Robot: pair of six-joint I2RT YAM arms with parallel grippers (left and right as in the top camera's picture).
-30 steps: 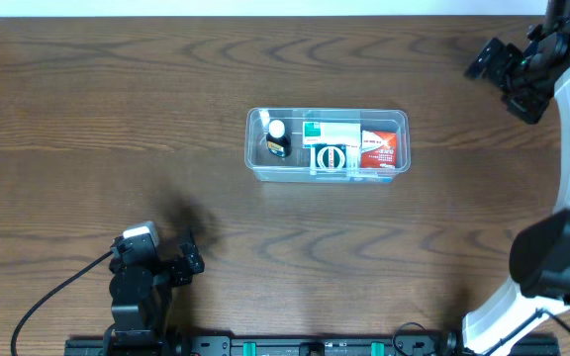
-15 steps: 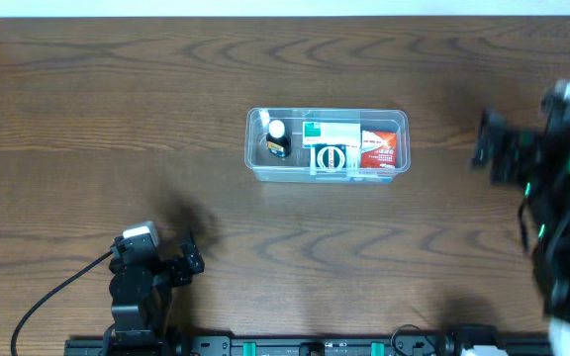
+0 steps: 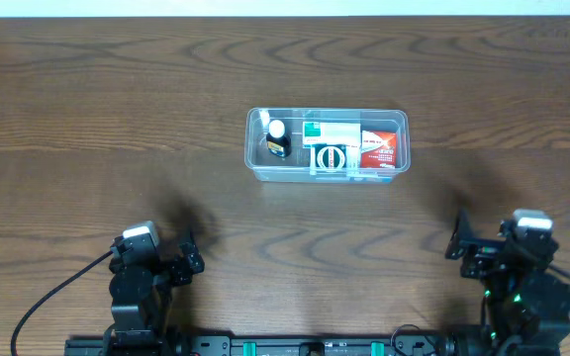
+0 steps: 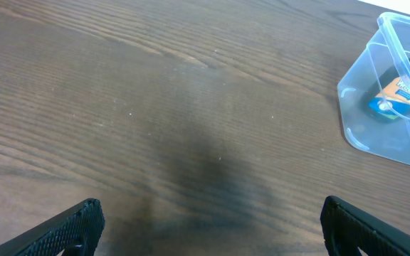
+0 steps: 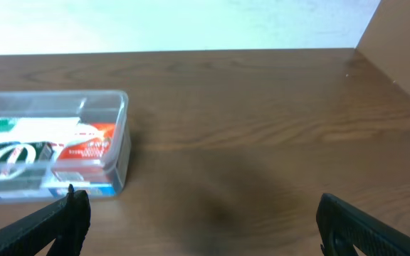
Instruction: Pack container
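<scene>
Well ahead of both arms' jaws, the container point(image 3: 325, 112) sits apart, holding small boxes point(image 3: 344, 138) and a bottle point(image 3: 278, 141); left gripper point(image 3: 192, 259) and right gripper point(image 3: 460, 243) each spread wide, gripping nothing.

The right arm point(image 3: 524, 289) has swung back from the far right corner of the surface point(image 3: 87, 89) to the near edge. Its claw point(image 3: 459, 240) now sits low there.
</scene>
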